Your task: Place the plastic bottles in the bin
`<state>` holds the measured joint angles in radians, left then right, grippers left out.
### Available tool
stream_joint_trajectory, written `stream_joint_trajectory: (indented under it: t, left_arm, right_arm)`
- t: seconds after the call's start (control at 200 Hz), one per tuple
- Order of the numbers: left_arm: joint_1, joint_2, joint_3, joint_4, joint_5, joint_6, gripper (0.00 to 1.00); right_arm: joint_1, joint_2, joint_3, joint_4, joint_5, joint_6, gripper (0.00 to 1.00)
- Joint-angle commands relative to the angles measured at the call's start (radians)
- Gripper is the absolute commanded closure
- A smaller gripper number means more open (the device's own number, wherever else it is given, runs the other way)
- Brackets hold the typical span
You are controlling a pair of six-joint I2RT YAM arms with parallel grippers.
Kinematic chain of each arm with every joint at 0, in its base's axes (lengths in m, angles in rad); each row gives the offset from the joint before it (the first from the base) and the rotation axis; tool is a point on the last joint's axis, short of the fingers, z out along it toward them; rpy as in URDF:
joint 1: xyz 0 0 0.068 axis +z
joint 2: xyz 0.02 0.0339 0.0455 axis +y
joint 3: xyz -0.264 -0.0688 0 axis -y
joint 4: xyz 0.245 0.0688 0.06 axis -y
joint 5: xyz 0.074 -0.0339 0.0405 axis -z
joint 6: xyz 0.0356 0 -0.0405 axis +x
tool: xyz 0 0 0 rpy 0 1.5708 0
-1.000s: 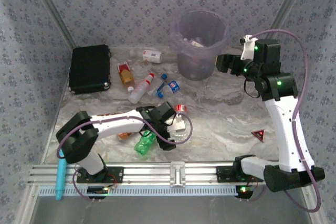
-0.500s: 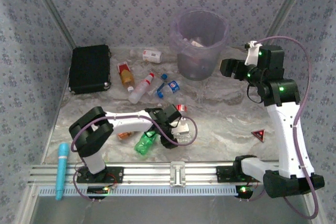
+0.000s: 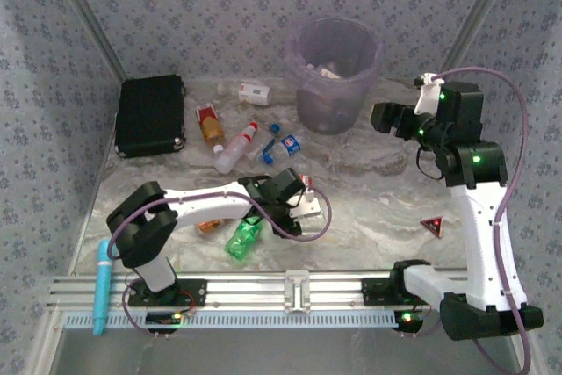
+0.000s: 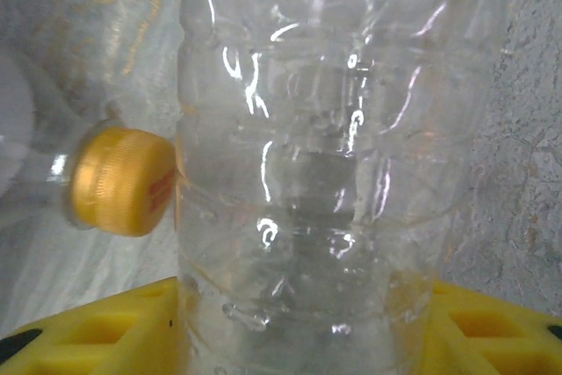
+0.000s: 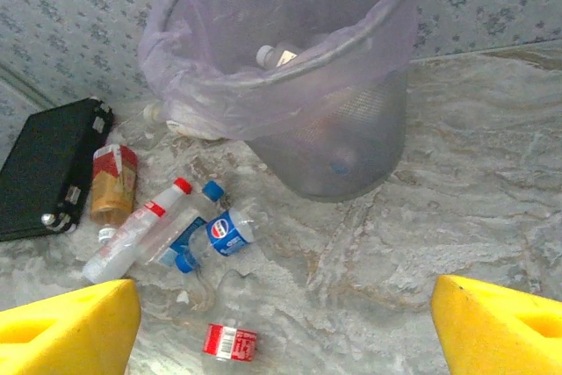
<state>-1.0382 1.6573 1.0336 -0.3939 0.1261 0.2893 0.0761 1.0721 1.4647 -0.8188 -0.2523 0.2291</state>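
The left gripper [image 3: 297, 203] sits just toward 6 o'clock of the middle of the table [image 3: 378, 199], its jaws closing on the sides of a clear bottle [image 4: 334, 173]. In the left wrist view this bottle stands between the yellow fingers [image 4: 492, 327]. The yellow cap [image 4: 118, 182] of another clear bottle touches its side at 9 o'clock. The right gripper [image 5: 285, 292] hangs in the air at about 2 o'clock of the table, its jaws spread wide and holding nothing, pointing toward the bin [image 3: 334, 98]. The bin stands upright at 12 o'clock against the back wall, and at least one white-capped bottle [image 5: 266, 55] lies inside it. Loose bottles lie on the table between 10 and 12 o'clock. A white-labelled bottle [image 3: 253, 92] is near the bin's 9 o'clock side and a brown bottle [image 3: 209, 124] is just beside the black case [image 3: 151, 116]. A red-capped bottle [image 3: 235, 148] lies slanted, and blue-labelled bottles [image 3: 279, 145] are near it toward 3 o'clock. A red-labelled bottle [image 5: 230, 340] lies just beside the left gripper at its 12 o'clock. A green bottle [image 3: 244, 239] lies at 7 o'clock, under the left forearm. A teal tool [image 3: 103, 289] rests at the near left corner, and a small red triangle [image 3: 430, 226] sits at 4 o'clock.
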Motion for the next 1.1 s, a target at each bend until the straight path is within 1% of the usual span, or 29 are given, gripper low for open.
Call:
stream_joint_trajectory:
  t: [0.0,0.07,0.15,0.23,0.31,0.41,0.46,0.58,0.645,0.825,0.969,1.099]
  left_arm:
    - [0.043,-0.116,0.019,0.0,-0.019,-0.045,0.43]
    - [0.106,-0.185,0.013,0.027,0.009,-0.104,0.43]
    - [0.159,-0.257,0.016,0.042,0.005,-0.185,0.44]
    - [0.203,-0.327,-0.006,0.086,0.038,-0.258,0.45]
    - [0.24,-0.39,-0.061,0.179,0.068,-0.315,0.47]
    - [0.296,-0.433,-0.111,0.27,0.135,-0.385,0.47]
    - [0.314,-0.45,-0.131,0.321,0.175,-0.415,0.47]
    - [0.333,-0.472,-0.153,0.402,0.254,-0.447,0.47]
    - [0.342,-0.473,-0.153,0.421,0.27,-0.458,0.47]
    - [0.361,-0.471,-0.155,0.487,0.305,-0.484,0.47]
    - [0.36,-0.46,-0.155,0.505,0.304,-0.482,0.47]
    - [0.361,-0.45,-0.159,0.516,0.301,-0.481,0.47]
  right_arm:
    - [0.0,-0.014,-0.036,0.016,-0.124,0.042,0.13]
    - [0.012,-0.003,-0.07,0.05,-0.222,0.061,0.14]
    - [0.05,0.028,-0.096,0.078,-0.31,0.07,0.14]
    - [0.128,0.07,-0.106,0.104,-0.35,0.072,0.14]
    - [0.202,0.121,-0.112,0.148,-0.398,0.088,0.13]
    - [0.28,0.191,-0.124,0.249,-0.477,0.124,0.12]
    - [0.31,0.228,-0.115,0.265,-0.491,0.124,0.11]
    - [0.358,0.295,-0.098,0.311,-0.527,0.126,0.09]
    - [0.375,0.328,-0.091,0.339,-0.548,0.138,0.09]
    - [0.419,0.412,-0.06,0.34,-0.55,0.128,0.09]
    - [0.429,0.449,-0.047,0.366,-0.561,0.144,0.17]
    - [0.432,0.466,-0.047,0.382,-0.562,0.161,0.26]
